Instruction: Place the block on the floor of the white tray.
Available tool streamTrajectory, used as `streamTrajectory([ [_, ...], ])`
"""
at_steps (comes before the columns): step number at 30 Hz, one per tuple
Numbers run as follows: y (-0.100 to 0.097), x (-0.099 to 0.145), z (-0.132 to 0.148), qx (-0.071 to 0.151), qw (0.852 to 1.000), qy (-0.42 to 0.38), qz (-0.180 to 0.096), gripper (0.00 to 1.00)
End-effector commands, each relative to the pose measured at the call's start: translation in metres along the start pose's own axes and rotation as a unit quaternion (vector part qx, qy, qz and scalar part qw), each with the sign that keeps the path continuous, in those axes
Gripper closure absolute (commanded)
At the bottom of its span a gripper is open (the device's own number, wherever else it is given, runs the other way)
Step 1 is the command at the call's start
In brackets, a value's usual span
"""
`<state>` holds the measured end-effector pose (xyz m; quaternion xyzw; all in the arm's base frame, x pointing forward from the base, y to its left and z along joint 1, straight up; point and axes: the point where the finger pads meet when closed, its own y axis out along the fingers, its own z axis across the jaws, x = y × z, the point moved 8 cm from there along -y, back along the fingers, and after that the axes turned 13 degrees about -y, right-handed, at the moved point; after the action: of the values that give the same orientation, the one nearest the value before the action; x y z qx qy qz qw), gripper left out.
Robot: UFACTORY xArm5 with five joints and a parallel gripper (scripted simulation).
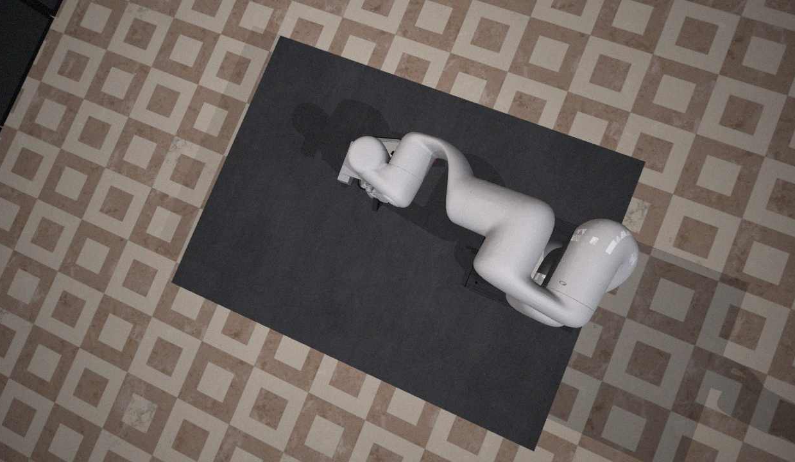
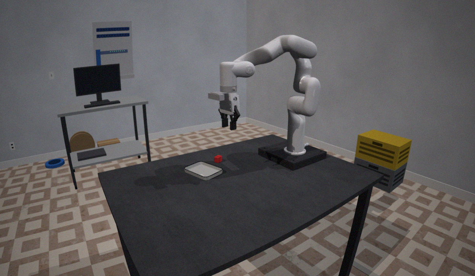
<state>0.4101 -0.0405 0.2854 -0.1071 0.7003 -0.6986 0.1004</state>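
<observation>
In the side view a small red block [image 2: 217, 158] sits on the black table, just right of the far corner of the shallow white tray [image 2: 202, 170]. The tray is empty. My gripper [image 2: 230, 124] hangs high above the table, fingers pointing down, roughly over the block and tray area. It is open with nothing between its fingers. In the overhead view the arm covers most of the tray, and the block is hidden under the arm. Only the dark finger tips of the gripper [image 1: 376, 200] peek out there.
The arm's black base [image 2: 292, 156] stands at the table's far right. Off the table are a shelf cart with a monitor [image 2: 96, 82] at the left and a yellow and grey box [image 2: 383, 158] on the floor at the right.
</observation>
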Motion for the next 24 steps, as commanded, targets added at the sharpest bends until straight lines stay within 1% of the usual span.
streamTrajectory([
  [1, 0.040, 0.004, 0.043, 0.002, 0.999, -0.044, 0.004, 0.38],
  [2, 0.040, 0.004, 0.043, 0.002, 0.999, -0.044, 0.004, 0.38],
  [3, 0.056, 0.010, 0.058, 0.002, 0.998, -0.058, 0.004, 0.38],
  [4, 0.056, 0.010, 0.058, 0.002, 0.998, -0.058, 0.004, 0.38],
  [5, 0.070, 0.015, 0.071, 0.002, 0.997, -0.072, 0.004, 0.38],
  [6, 0.070, 0.015, 0.071, 0.002, 0.997, -0.072, 0.004, 0.38],
  [7, 0.084, 0.022, 0.083, 0.002, 0.996, -0.084, 0.004, 0.38],
  [9, 0.084, 0.022, 0.083, 0.002, 0.996, -0.084, 0.004, 0.38],
  [11, 0.109, 0.035, 0.103, 0.002, 0.994, -0.106, 0.004, 0.38],
  [12, 0.109, 0.035, 0.103, 0.002, 0.994, -0.106, 0.004, 0.38],
  [13, 0.119, 0.042, 0.112, 0.002, 0.993, -0.116, 0.004, 0.38],
  [14, 0.119, 0.042, 0.112, 0.002, 0.993, -0.116, 0.004, 0.38],
  [17, 0.144, 0.060, 0.130, 0.002, 0.990, -0.139, 0.004, 0.38],
  [18, 0.144, 0.060, 0.130, 0.002, 0.990, -0.139, 0.004, 0.38],
  [21, 0.159, 0.072, 0.140, 0.002, 0.988, -0.153, 0.004, 0.38],
  [24, 0.166, 0.078, 0.144, 0.002, 0.987, -0.160, 0.004, 0.38],
])
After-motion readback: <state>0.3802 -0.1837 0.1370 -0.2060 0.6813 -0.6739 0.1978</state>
